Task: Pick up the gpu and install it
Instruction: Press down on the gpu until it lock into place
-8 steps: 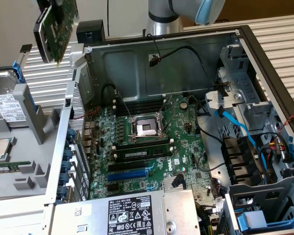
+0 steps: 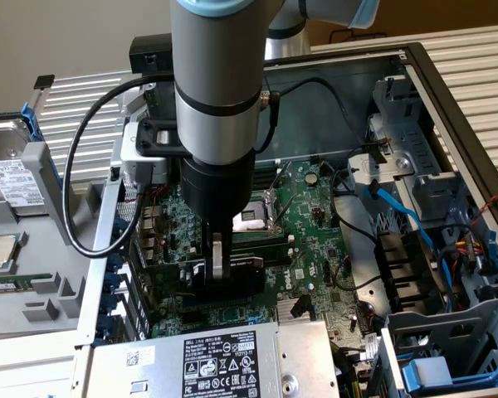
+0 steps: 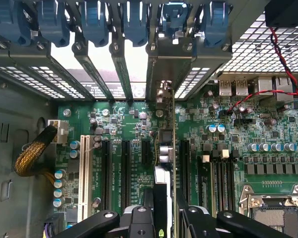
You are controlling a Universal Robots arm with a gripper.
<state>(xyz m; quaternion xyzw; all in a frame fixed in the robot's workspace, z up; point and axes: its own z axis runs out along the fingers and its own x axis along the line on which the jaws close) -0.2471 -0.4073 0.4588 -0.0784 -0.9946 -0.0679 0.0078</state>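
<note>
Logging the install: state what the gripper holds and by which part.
The gripper holds the gpu edge-on by its upper edge, near the middle of its length, upright over the motherboard slots.

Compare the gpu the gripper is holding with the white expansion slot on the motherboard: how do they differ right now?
The gpu stands on edge above the board, a thin card whose metal bracket reaches the rear slot openings; the white expansion slot lies flat on the motherboard. The gpu sits between the gripper fingers; the white slot is bare, with nothing in it. Both run lengthwise toward the rear panel.
</note>
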